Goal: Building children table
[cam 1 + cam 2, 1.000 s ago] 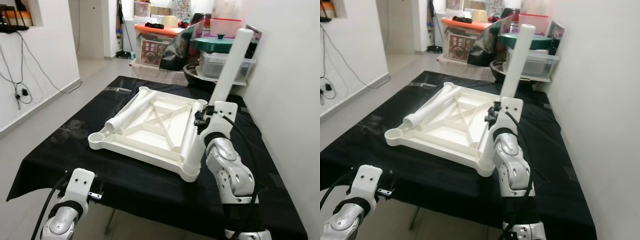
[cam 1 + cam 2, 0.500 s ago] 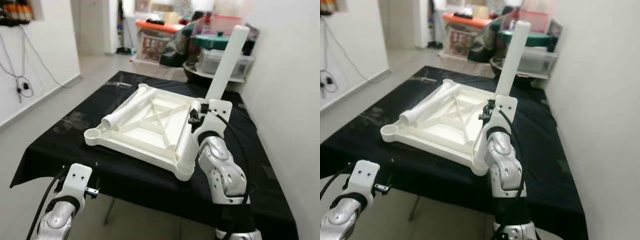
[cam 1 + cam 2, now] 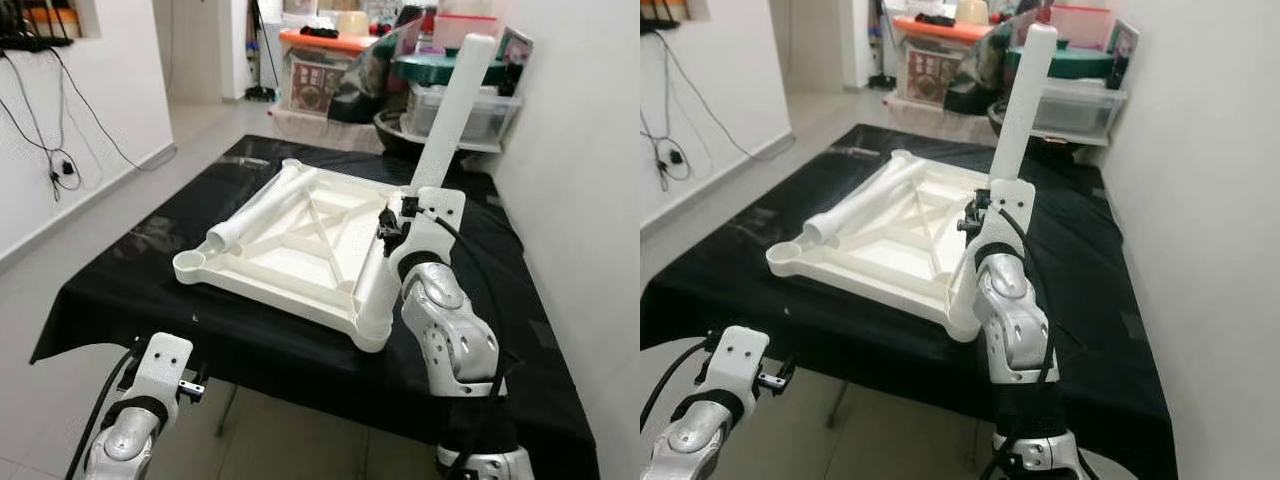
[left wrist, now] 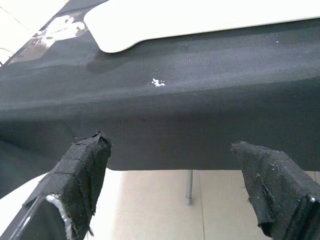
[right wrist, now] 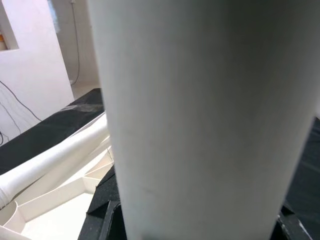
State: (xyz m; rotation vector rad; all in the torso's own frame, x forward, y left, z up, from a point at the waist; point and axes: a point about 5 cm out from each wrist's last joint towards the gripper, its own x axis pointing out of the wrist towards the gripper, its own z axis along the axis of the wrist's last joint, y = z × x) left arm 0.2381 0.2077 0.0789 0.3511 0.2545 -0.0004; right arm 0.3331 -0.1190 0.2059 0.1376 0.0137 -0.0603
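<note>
Landmark: white plastic square tabletop (image 3: 300, 235), lying underside up with its crossed ribs showing, on the black-cloth-covered worktop (image 3: 150, 290).
Loose legs: one white plastic tube leg (image 3: 262, 207) lies along the tabletop's left rim; a second tube leg (image 3: 372, 285) lies along its right rim, its far part covered by the right arm.
Held leg: a third white tube leg (image 3: 450, 110) stands tilted above the tabletop's far right corner.
Right pincer: (image 3: 425, 195) at the tabletop's far right corner, closed around the lower part of the held leg; its fingers are hidden behind the wrist bracket, and the right wrist view shows the tube close up with black edges at its base.
Left pincer: (image 4: 185, 185) below and in front of the tabletop's near left corner, off the worktop edge, fingers (image 4: 82, 170) wide apart, holding nothing.
Surroundings: beyond the tabletop, plastic storage bins (image 3: 455, 110) with a green lid (image 3: 430, 65) and an orange-topped box (image 3: 325, 60); white wall (image 3: 580, 200) to its right; cables (image 3: 50, 150) on the wall to its left.
Obstruction: the right forearm (image 3: 450, 330) covers the tabletop's right rim toward its far end.
Unclear: whether the held leg touches a corner socket cannot be told.
</note>
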